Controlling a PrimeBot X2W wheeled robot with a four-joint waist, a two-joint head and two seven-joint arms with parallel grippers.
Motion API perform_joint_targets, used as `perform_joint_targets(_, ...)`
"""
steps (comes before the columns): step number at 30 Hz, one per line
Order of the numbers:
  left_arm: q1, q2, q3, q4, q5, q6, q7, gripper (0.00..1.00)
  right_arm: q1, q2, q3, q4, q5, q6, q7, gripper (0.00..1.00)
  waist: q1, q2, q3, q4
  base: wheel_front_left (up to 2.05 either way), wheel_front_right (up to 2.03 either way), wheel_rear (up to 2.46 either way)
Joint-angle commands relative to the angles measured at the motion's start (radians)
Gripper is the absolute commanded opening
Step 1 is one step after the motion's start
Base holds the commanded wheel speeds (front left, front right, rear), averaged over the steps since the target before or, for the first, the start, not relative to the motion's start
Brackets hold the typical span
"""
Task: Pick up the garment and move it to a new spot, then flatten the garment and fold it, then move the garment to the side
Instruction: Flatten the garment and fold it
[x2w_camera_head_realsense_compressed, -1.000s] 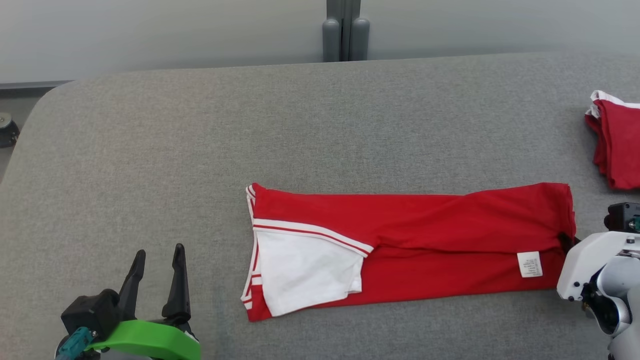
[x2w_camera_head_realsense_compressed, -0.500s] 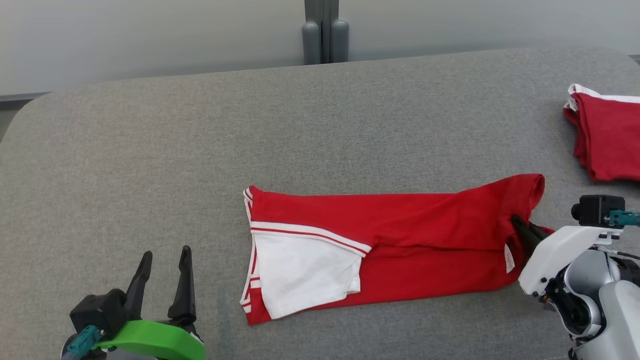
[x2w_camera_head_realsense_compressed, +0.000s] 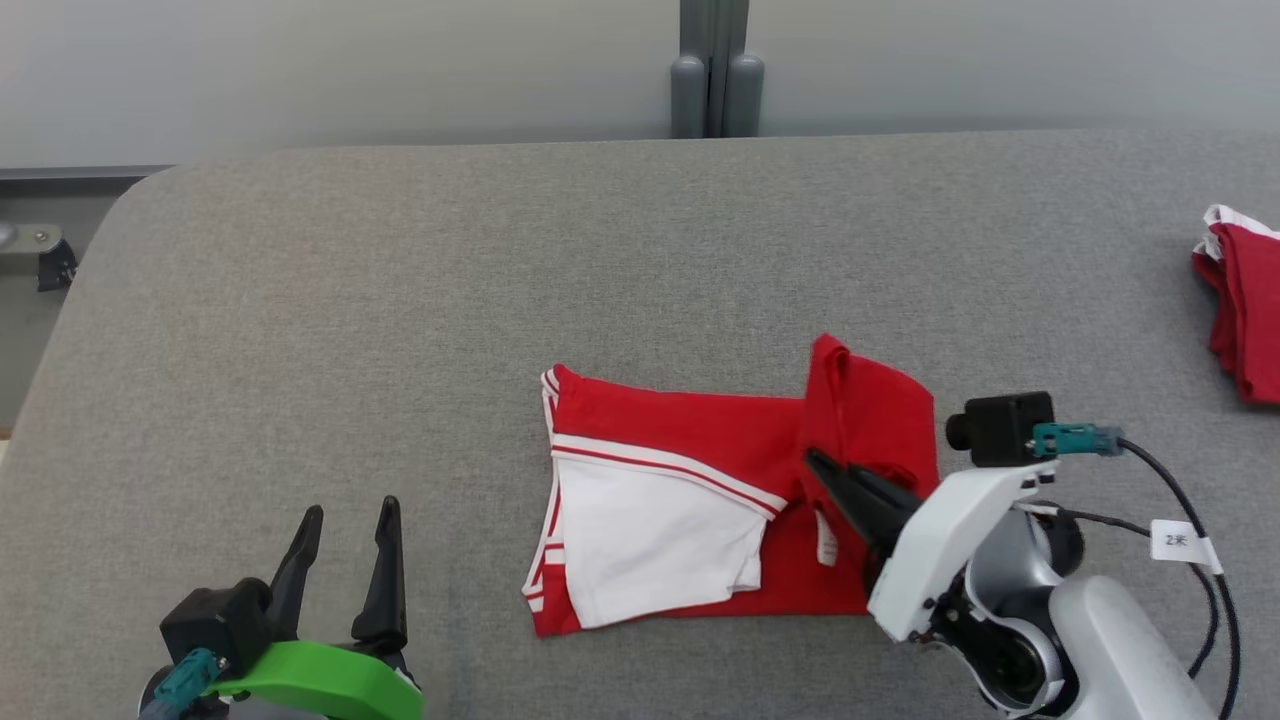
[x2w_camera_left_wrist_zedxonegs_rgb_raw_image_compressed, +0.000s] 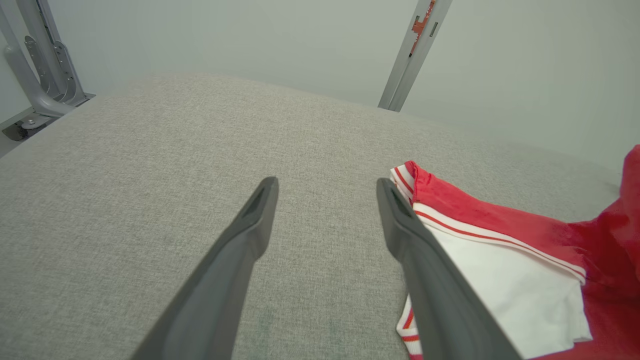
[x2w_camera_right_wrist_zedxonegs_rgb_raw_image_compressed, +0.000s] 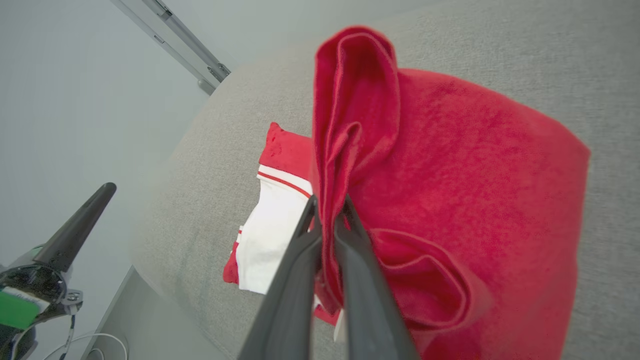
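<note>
Swung leftward since a second ago, the right end effector (x2w_camera_head_realsense_compressed: 815, 460) pinches one end of the red-and-white shirt (x2w_camera_head_realsense_compressed: 690, 440), doubling it over on the grey tabletop (x2w_camera_head_realsense_compressed: 400, 300); the left end effector (x2w_camera_head_realsense_compressed: 350, 508) hovers spread.

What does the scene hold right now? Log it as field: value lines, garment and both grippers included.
surface: grey fabric-covered table
garment: red cloth garment with white panel and striped trim, lying partly folded
right gripper: shut on the garment's right end, which is raised off the table
left gripper: open, apart from the garment, holding nothing
fold: under way, raised end not yet laid down
other: second red cloth pile at the table's far right
</note>
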Motion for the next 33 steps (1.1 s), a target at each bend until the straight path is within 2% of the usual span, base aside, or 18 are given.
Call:
perform_joint_targets(1, -0.015, -0.003, -0.002, 0.004, 0.003, -0.003, 0.0, 1.0, -0.018, 0.013, 0.023, 0.006, 0.012, 0.0, -0.001, 0.0, 0.0, 0.0, -0.008, 0.029, 0.0, 0.0, 0.0)
perform_joint_targets(9, -0.019, -0.008, -0.01, 0.009, 0.003, -0.006, 0.002, 1.0, -0.102, 0.07, 0.163, 0.141, 0.05, 0.0, -0.051, 0.0, 0.0, 0.0, -0.014, 0.091, 0.0, 0.0, 0.0)
perform_joint_targets(24, -0.037, -0.031, -0.024, 0.036, 0.003, -0.021, -0.003, 1.0, -0.303, 0.081, 0.317, 0.496, 0.136, 0.0, -0.213, 0.0, 0.0, 0.0, -0.01, 0.152, 0.0, 0.0, 0.0)
perform_joint_targets(25, -0.038, -0.032, -0.023, 0.038, 0.003, -0.022, -0.004, 1.0, -0.315, 0.081, 0.329, 0.516, 0.146, 0.0, -0.225, 0.04, 0.0, 0.0, -0.009, 0.154, 0.0, 0.0, 0.0)
perform_joint_targets(27, -0.038, -0.033, -0.023, 0.041, 0.003, -0.021, -0.005, 1.0, -0.336, 0.081, 0.354, 0.546, 0.163, 0.0, -0.247, 0.41, 0.0, 0.0, -0.009, 0.156, 0.0, 0.0, 0.0)
perform_joint_targets(28, -0.039, -0.034, -0.022, 0.043, 0.003, -0.023, -0.006, 1.0, -0.347, 0.081, 0.366, 0.559, 0.174, 0.0, -0.26, 1.0, 0.0, 0.0, -0.009, 0.157, 0.0, 0.0, 0.0)
perform_joint_targets(33, -0.039, -0.036, -0.02, 0.048, 0.002, -0.024, -0.006, 1.0, -0.387, 0.081, 0.427, 0.603, 0.201, 0.0, -0.308, 1.0, 0.0, 0.0, -0.01, 0.152, 0.0, 0.0, 0.0)
